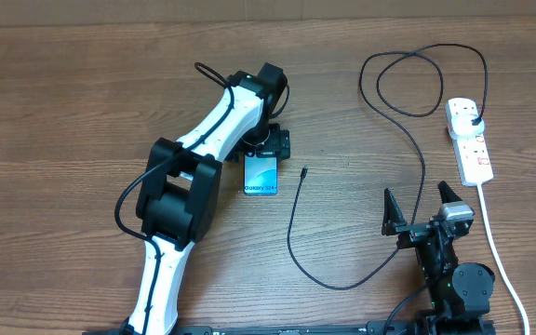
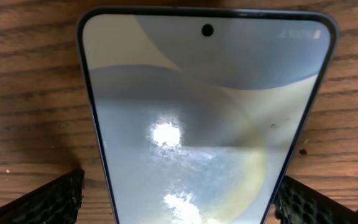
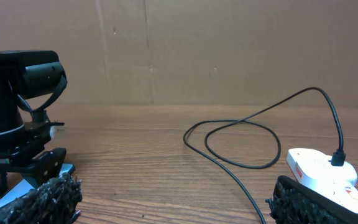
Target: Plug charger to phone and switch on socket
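— How do the arms stand over the table?
— The table is brown wood with a fine grain. The left arm, white with black joints, reaches far across and bends back down. The left gripper hangs over the far end of the phone. Its black ribbed fingers stand wide apart, one on each side of the phone, and grip nothing. The right arm is folded low at the near edge. The right gripper points to the far side, jaws spread and empty.
— And the charger?
— It is a thin black cable that makes a loop at the far side. Its plug sits in the far outlet of the socket.
— How does the socket lie?
— It is a white oblong strip with red markings, on the right arm's side, with its long axis from near to far. Its thick white cord runs toward the near edge.
— And the phone?
— It lies flat with the screen up and lit, slim, with rounded corners. Its long axis also runs near to far, the lettered end nearest. The connector tip lies just beside it on the right arm's side, not touching, and points far.
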{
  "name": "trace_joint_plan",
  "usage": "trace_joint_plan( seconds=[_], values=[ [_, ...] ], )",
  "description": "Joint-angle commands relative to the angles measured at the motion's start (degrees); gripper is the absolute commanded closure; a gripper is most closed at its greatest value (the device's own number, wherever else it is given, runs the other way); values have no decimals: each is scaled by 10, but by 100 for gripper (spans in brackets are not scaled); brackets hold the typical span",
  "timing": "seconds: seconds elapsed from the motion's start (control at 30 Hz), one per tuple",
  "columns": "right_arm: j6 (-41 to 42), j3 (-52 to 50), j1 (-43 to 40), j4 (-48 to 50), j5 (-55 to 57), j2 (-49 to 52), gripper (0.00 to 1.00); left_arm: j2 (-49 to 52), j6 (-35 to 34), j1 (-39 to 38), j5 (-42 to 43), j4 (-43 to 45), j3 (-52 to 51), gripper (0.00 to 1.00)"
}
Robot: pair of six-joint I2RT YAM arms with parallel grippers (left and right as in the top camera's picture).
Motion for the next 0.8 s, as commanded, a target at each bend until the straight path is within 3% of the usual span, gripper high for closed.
trace_joint_plan(
  seconds=[0.0, 0.77],
  values=[
    [-3, -6, 3, 2, -1, -3, 0, 14, -12, -15, -15, 6, -6, 0],
    [-3, -6, 3, 2, -1, -3, 0, 14, -29, -12, -31, -1, -6, 0]
  ],
)
